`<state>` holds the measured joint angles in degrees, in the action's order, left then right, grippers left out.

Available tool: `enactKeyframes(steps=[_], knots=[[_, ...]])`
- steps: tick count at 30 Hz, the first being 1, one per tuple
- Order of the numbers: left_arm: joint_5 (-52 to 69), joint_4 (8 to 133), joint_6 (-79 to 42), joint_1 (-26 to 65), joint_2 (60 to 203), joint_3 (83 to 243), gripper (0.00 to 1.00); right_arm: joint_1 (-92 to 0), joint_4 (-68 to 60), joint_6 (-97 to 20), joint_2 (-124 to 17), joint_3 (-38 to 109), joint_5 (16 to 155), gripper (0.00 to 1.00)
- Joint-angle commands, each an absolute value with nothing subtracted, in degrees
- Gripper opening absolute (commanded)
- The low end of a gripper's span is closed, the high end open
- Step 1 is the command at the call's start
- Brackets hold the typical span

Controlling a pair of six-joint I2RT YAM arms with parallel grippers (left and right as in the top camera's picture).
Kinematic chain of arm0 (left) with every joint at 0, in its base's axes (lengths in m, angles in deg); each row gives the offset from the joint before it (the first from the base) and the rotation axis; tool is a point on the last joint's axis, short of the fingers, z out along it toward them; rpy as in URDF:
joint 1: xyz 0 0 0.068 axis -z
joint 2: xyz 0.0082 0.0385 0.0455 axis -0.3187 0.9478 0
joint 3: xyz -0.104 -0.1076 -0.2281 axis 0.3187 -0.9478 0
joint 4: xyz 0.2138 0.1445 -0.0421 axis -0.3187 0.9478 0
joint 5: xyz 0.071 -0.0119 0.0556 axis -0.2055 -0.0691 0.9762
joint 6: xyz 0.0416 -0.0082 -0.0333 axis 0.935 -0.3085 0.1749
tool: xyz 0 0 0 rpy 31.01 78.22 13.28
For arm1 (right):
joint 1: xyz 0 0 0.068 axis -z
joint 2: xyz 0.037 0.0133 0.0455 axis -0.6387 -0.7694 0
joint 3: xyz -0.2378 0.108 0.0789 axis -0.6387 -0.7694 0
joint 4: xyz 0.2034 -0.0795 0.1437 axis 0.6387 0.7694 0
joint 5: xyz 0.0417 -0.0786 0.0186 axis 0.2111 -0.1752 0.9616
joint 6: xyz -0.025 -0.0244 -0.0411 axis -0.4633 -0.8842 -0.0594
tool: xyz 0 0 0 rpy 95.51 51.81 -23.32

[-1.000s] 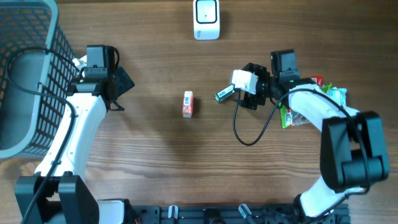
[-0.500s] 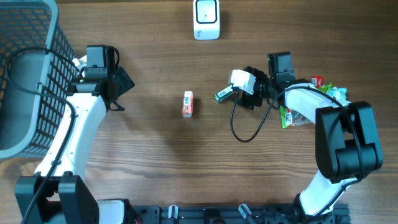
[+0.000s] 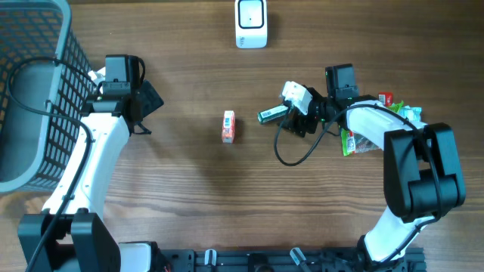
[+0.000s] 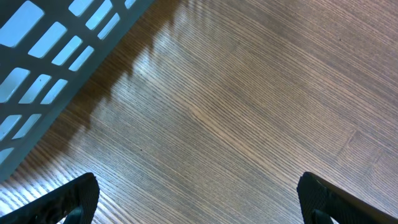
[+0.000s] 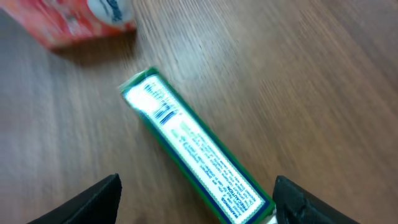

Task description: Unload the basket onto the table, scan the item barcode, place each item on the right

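Table (image 3: 197, 196): brown wood grain, and everything else stands or lies on it.
Basket (image 3: 23, 30): grey mesh, at the far left corner; in the left wrist view its lattice wall fills the upper left corner.
Left arm (image 3: 94, 159): white with black joints, reaching up the left side just beside the basket.
Right arm (image 3: 393, 140): white and black, bent in from the right edge, its wrist pointing left toward the middle of the table.
Cable (image 3: 291, 155): a black loop hanging below the right wrist.
Packets (image 3: 350, 142): a loose pile of green, red and pale wrappers at the right, partly under the right arm.
Scanner (image 3: 250, 23): white, upright at the far edge, middle of the table, well apart from both arms.
Green box (image 5: 193, 149): long and slim, lying at a slant with its printed white face and a small barcode turned up toward the wrist camera. One end lies between the right fingers, close to one of them, with a gap to the other.
Red box (image 3: 228, 126): small carton with a white label, at mid-table, near the green box's far end but not touching it.
Left gripper (image 4: 199, 202): released, fingers spread wide over bare wood with nothing between them.
Right gripper (image 5: 196, 202): released, jaws parted on either side of the green box, not clamped on it.
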<state>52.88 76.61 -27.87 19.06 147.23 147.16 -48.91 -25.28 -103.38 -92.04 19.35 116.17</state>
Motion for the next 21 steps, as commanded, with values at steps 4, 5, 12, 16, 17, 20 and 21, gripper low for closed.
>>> enactKeyframes(steps=[4, 5, 12, 16, 17, 20, 21], knots=[[53.6, 76.5, -27.4, 18.8, 147.5, 147.2, 1.00, -49.1, -20.6, -89.6, -91.3, 19.9, 124.3, 0.75], [53.6, 76.5, -27.4, 18.8, 147.5, 147.2, 1.00, -49.1, -19.7, -89.6, -90.4, 19.9, 125.3, 0.75], [53.6, 76.5, -27.4, 18.8, 147.5, 147.2, 1.00, -49.7, -15.1, -89.4, -77.6, 19.9, 124.3, 0.73], [53.6, 76.5, -27.4, 18.8, 147.5, 147.2, 1.00, -51.2, -15.2, -87.8, -75.4, 19.9, 115.0, 0.76], [53.6, 76.5, -27.4, 18.8, 147.5, 147.2, 1.00, -51.8, -15.2, -86.9, -75.7, 19.8, 113.2, 0.76], [53.6, 76.5, -27.4, 18.8, 147.5, 147.2, 1.00, -54.7, -15.4, -84.9, -76.3, 19.5, 105.3, 0.76], [53.6, 76.5, -27.4, 18.8, 147.5, 147.2, 1.00, -55.8, -15.8, -84.9, -76.5, 19.2, 102.3, 0.75]])
